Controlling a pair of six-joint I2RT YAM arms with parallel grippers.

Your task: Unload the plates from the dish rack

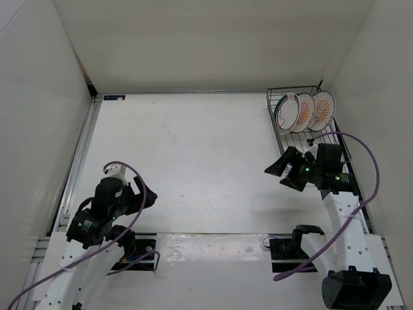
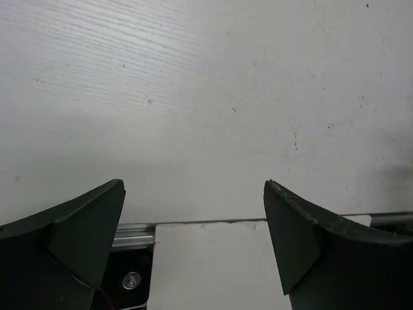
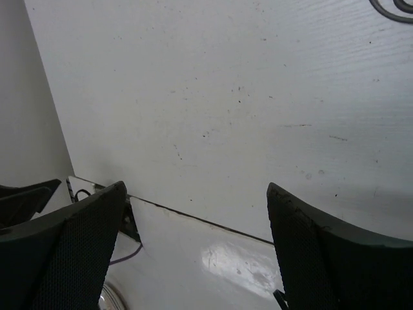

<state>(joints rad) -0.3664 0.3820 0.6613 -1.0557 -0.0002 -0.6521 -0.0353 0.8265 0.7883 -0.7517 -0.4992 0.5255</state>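
Note:
The dark wire dish rack (image 1: pixel 284 91) stands at the far right corner of the table. Three plates stand upright in it: the green-rimmed plate (image 1: pixel 284 113) on the left, then two orange sunburst plates (image 1: pixel 304 111) (image 1: pixel 323 108). My right gripper (image 1: pixel 277 165) is open and empty, just in front of the rack and a little to its left, apart from it. In its wrist view the right gripper (image 3: pixel 197 188) frames bare table and the front edge. My left gripper (image 1: pixel 147 192) is open and empty at the near left; the left gripper (image 2: pixel 193 187) shows only table and the front edge.
White walls close the table on the left, back and right. A metal rail (image 1: pixel 82 152) runs along the left edge. The arm bases and purple cables (image 1: pixel 368 194) lie at the near edge. A dark curved line (image 3: pixel 393 10) shows at the right wrist view's top corner.

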